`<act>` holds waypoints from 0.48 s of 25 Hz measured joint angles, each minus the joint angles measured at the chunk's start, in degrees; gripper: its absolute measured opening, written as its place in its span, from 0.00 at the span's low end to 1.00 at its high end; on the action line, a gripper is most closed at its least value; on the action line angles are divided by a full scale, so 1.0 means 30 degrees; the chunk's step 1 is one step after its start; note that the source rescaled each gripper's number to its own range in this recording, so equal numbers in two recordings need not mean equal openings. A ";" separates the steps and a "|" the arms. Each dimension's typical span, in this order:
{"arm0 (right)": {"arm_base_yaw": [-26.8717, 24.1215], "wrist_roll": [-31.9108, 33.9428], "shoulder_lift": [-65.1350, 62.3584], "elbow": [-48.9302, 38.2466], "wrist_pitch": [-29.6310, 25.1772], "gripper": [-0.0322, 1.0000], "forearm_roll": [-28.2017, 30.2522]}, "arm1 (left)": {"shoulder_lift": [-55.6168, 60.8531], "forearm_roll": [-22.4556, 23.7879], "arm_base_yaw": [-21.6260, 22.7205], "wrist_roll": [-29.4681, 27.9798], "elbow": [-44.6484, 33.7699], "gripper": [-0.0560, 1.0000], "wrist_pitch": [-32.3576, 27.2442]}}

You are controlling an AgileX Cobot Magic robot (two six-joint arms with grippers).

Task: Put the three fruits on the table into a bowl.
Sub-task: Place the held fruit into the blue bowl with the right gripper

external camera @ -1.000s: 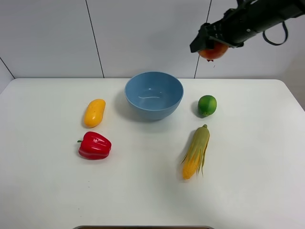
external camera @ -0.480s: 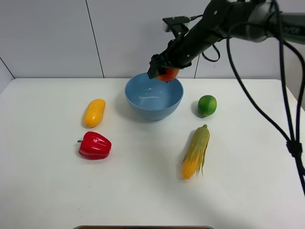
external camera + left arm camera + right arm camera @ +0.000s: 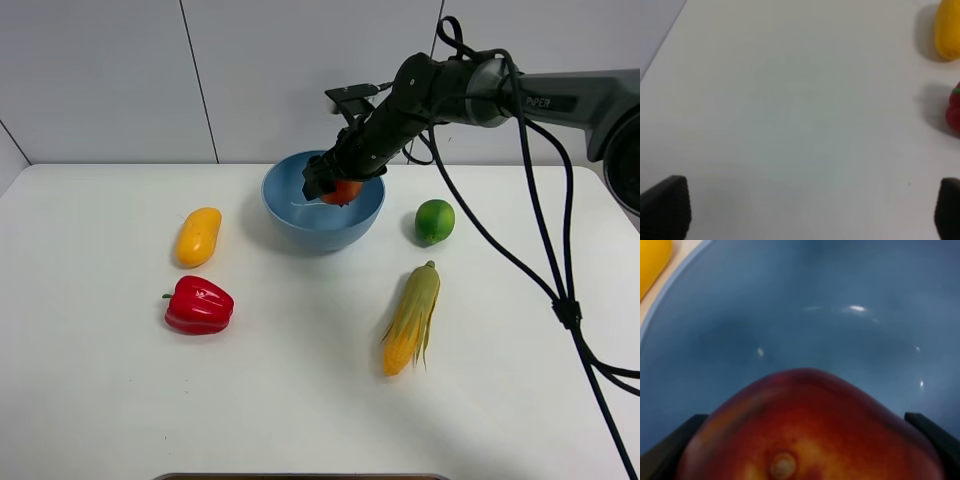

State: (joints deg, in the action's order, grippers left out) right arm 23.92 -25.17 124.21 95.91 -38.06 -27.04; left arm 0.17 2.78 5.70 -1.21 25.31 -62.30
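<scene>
My right gripper (image 3: 335,188) is shut on the red-and-yellow apple (image 3: 347,190) and holds it low inside the light-blue bowl (image 3: 290,218). In the right wrist view the apple (image 3: 810,430) fills the space between the dark fingers (image 3: 670,450), with the bowl's inner wall (image 3: 840,305) right behind it. The green lime (image 3: 434,220) lies on the table (image 3: 300,400) right of the bowl. Left of the bowl lies the yellow-orange mango (image 3: 198,236). My left gripper (image 3: 800,210) is open over bare tabletop, with the mango (image 3: 947,30) at the edge of its view.
A red bell pepper (image 3: 199,305) sits in front of the mango, and a corn cob (image 3: 411,318) with green husk lies in front of the lime. The right arm's black cables hang down at the right side of the table.
The right arm has swung left from high above the lime side and come down, carrying the apple over the rim and into the bowl. The other items have stayed put.
</scene>
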 joint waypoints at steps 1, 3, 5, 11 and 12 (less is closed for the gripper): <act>0.0000 0.0104 0.0000 0.0000 0.0019 0.30 0.0092 | 0.0000 0.0000 0.0000 0.0000 0.0000 1.00 0.0000; 0.0000 0.0441 0.0006 0.0000 0.0034 0.32 0.0368 | 0.0000 0.0000 0.0000 0.0000 0.0000 1.00 0.0000; 0.0000 0.0803 0.0022 0.0000 -0.0063 0.33 0.0429 | 0.0000 0.0000 0.0000 0.0000 0.0000 1.00 0.0000; 0.0000 0.0934 -0.0161 0.0000 -0.0326 0.39 0.0470 | 0.0000 0.0000 0.0000 0.0000 0.0000 1.00 0.0000; 0.0000 0.0934 -0.0251 0.0000 -0.0348 0.46 0.0480 | 0.0000 0.0000 0.0000 0.0000 0.0000 1.00 0.0000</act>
State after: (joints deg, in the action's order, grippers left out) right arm 23.92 -22.37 123.46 95.91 -39.10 -25.60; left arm 0.17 2.78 5.70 -1.21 25.31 -62.30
